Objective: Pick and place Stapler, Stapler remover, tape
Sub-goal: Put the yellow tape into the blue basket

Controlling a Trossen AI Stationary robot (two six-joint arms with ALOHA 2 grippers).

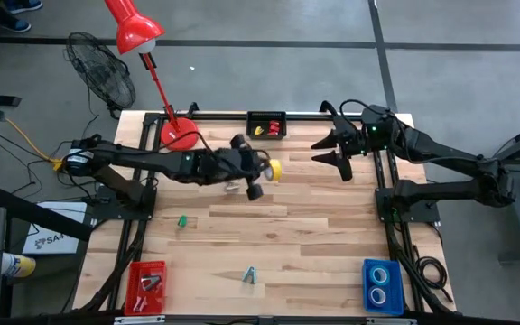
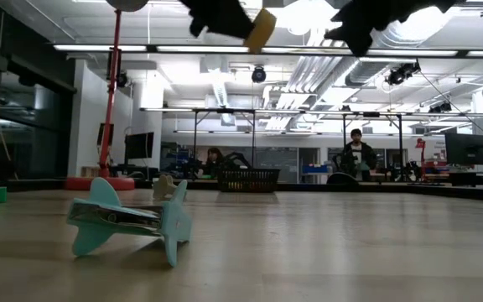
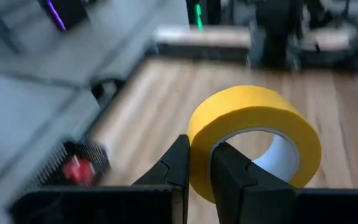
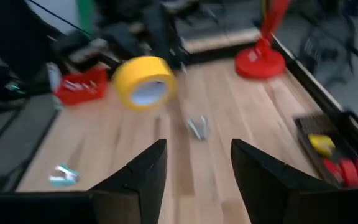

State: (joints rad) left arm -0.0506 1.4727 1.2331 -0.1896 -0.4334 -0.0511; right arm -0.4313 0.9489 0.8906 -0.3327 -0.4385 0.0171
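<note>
One yellow tape roll (image 3: 253, 134) pinched through its wall by my left gripper (image 1: 262, 178), one finger inside ring, one outside; held in air above table centre-back. Roll's open centre faces sideways toward my right arm.

Two blue rolls in blue bin (image 1: 382, 286) at 5 o'clock. Red bin (image 1: 147, 285) at 7 o'clock, contents unclear. Black tray (image 1: 266, 124) at 12 o'clock, yellow and red items, hard to identify. One teal staple remover (image 2: 128, 220) at 6 o'clock, one small green item (image 1: 181, 219) at 9 o'clock.

My right gripper (image 1: 336, 152) at 1 o'clock, fingers spread, empty.
</note>
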